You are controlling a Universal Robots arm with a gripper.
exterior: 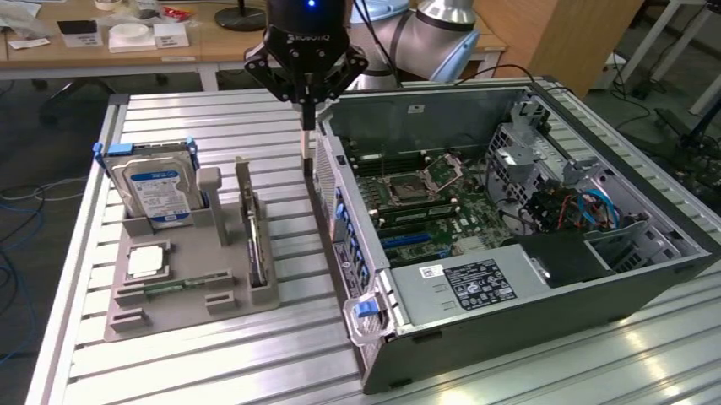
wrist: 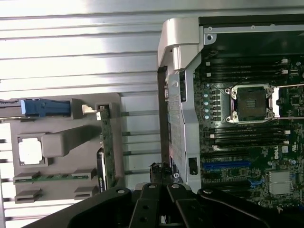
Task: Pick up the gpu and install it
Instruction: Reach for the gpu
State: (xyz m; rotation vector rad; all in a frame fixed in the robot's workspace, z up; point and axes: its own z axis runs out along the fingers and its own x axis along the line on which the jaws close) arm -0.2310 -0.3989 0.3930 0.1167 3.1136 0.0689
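Jaws look drawn together with nothing clamped between them; the black robot gripper [exterior: 306,159] hangs pointing down over the strip of ribbed aluminium table [exterior: 225,363] between the grey plastic parts holder [exterior: 181,308] and the rear wall of the open black-and-silver computer case [exterior: 631,253]. Its tips are close beside that case wall. The thin flat green-and-dark expansion card, the gpu [exterior: 257,245], stands on edge in the slot along the holder's side nearest the case, near the gripper but apart from it. Wrist view agrees: gpu [wrist: 105,142] is seated edge-up in the holder and the gripper [wrist: 160,170] sits off toward the case, not touching the card. Judged progress: pick-up not done, card not lifted, install not done. The green motherboard [exterior: 434,211] lies exposed inside the case, and its blue expansion slot [wrist: 227,165] looks unoccupied as far as can be seen. Other holder contents look untouched: the silver hard drive with blue-white label [exterior: 158,190] stands upright at the far end, the square silver processor chip [exterior: 147,263] lies flat in its pocket, and the narrow green memory stick [exterior: 169,287] is in its groove. Both halves of the task, grasp and seating in the case, are left to do.
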